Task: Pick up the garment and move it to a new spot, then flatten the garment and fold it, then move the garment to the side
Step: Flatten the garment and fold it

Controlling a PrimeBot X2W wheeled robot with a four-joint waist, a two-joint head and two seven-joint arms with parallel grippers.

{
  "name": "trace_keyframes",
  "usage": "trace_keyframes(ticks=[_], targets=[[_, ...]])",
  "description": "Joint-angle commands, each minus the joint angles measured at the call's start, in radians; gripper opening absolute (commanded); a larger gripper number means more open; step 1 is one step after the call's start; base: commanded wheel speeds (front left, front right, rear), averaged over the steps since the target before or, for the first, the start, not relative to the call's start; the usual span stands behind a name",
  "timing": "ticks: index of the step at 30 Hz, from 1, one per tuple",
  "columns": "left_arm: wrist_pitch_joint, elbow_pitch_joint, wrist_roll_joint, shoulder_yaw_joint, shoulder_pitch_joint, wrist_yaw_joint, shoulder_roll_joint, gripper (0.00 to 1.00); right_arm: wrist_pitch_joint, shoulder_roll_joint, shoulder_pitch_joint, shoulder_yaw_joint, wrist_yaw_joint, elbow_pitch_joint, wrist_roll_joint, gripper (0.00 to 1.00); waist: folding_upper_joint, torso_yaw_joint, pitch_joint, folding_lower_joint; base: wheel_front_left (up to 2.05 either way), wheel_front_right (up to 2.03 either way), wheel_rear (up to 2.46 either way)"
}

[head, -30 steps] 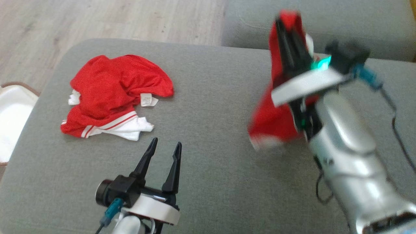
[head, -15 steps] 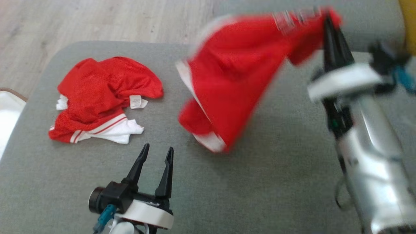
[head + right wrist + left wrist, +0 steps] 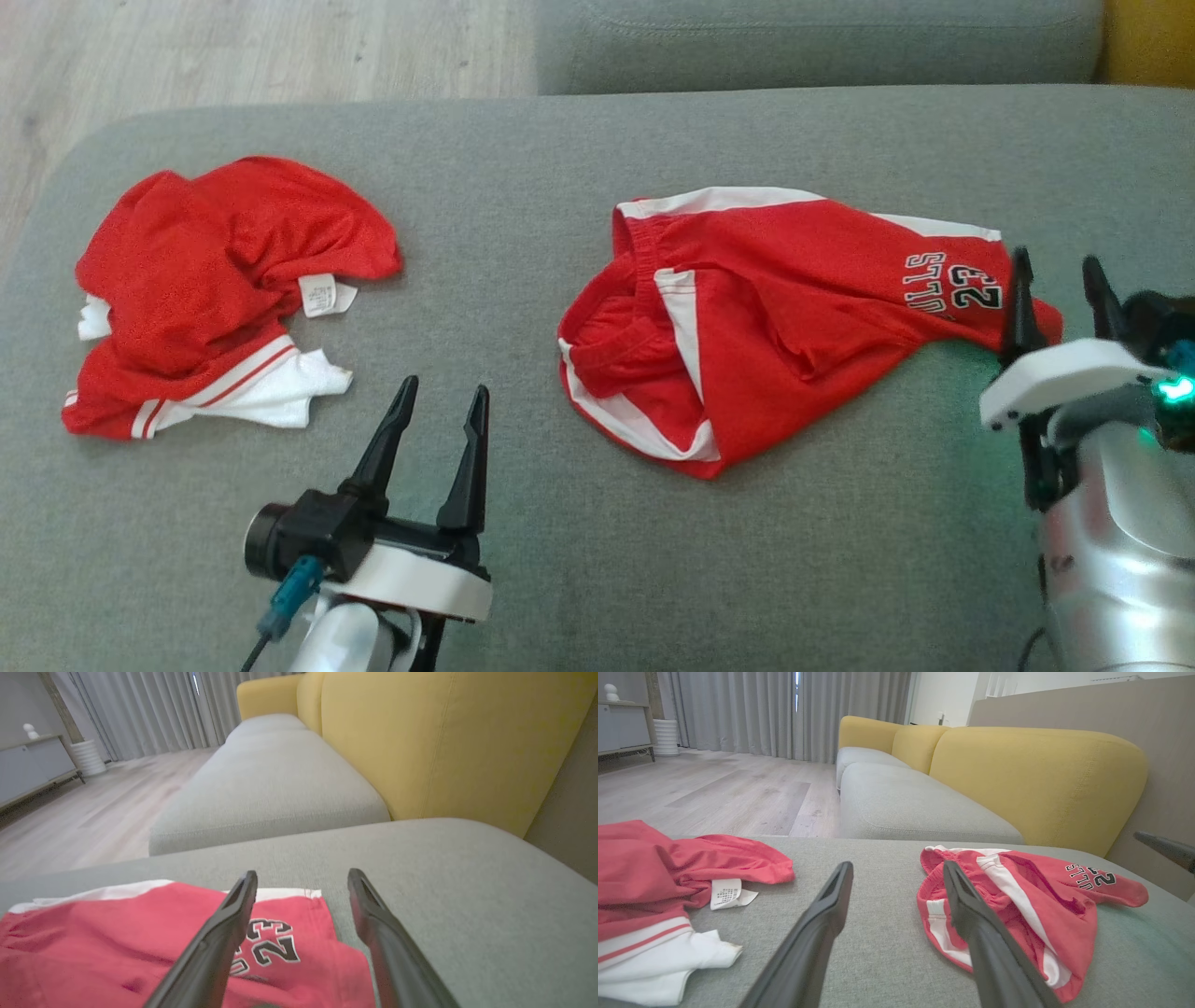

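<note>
Bare cushion (image 3: 495, 215) between crumpled jersey (image 3: 215, 252) and shorts (image 3: 784, 308)

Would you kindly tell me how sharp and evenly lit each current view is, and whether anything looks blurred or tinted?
Head view: sharp, soft even light; a green lamp by the right gripper tints the cushion beside the shorts. Left wrist view: reds look washed pink, the left gripper soft near the lens. Right wrist view: the far sofa seat slightly blurred; the shorts' number readable.

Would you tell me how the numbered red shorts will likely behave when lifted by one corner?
The red shorts lie creased and folded over themselves, so they would probably hang limp. Their thin cloth looks light, so a push would likely bunch them.
</note>
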State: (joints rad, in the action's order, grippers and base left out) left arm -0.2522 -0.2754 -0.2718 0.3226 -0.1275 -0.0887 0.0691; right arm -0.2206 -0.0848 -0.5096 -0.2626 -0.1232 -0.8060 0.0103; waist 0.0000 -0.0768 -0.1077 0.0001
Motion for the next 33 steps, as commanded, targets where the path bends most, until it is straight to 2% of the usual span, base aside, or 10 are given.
trace_keyframes(ticks=[1, 7, 12, 17, 20, 24, 28, 33], targets=[[-0.01, 0.03, 0.008, -0.035, -0.039, -0.001, -0.002, 1.0, -0.017, 0.003, -0.035, 0.026, -0.008, 0.05, 0.006, 1.0, 0.0, 0.007, 0.007, -0.0001, 0.0, 0.0, 0.0], [-0.01, 0.04, 0.011, -0.05, -0.027, -0.005, -0.006, 1.0, -0.04, 0.032, 0.066, 0.138, -0.008, 0.277, -0.015, 1.0, 0.0, 0.026, 0.04, -0.0001, 0.0, 0.0, 0.0], [-0.01, 0.049, 0.016, -0.058, 0.002, -0.001, -0.011, 1.0, -0.041, 0.034, 0.255, 0.226, -0.008, 0.544, -0.086, 1.0, 0.0, 0.036, 0.075, -0.0001, 0.0, 0.0, 0.0], [-0.01, 0.058, 0.017, -0.068, 0.031, 0.005, -0.015, 1.0, -0.041, 0.034, 0.441, 0.263, -0.008, 0.723, -0.123, 1.0, 0.0, 0.042, 0.098, -0.0001, 0.0, 0.0, 0.0], [-0.01, 0.062, 0.017, -0.069, 0.042, 0.006, -0.017, 1.0, -0.041, 0.034, 0.521, 0.278, -0.008, 0.759, -0.131, 1.0, 0.0, 0.04, 0.103, -0.0001, 0.0, 0.0, 0.0], [-0.01, 0.066, 0.021, -0.075, 0.048, 0.009, -0.018, 1.0, -0.041, 0.034, 0.55, 0.274, -0.008, 0.77, -0.127, 1.0, 0.0, 0.035, 0.1, -0.0001, 0.0, 0.0, 0.0], [-0.01, 0.069, 0.018, -0.07, 0.039, 0.009, -0.018, 1.0, -0.041, 0.035, 0.532, 0.267, -0.008, 0.763, -0.111, 1.0, 0.0, 0.012, 0.081, -0.0001, 0.0, 0.0, 0.0], [-0.01, 0.069, 0.003, -0.051, 0.017, 0.011, -0.019, 1.0, -0.02, 0.035, 0.448, 0.327, -0.008, 0.704, -0.056, 1.0, 0.0, -0.034, 0.041, -0.0001, 0.0, 0.0, 0.0]])
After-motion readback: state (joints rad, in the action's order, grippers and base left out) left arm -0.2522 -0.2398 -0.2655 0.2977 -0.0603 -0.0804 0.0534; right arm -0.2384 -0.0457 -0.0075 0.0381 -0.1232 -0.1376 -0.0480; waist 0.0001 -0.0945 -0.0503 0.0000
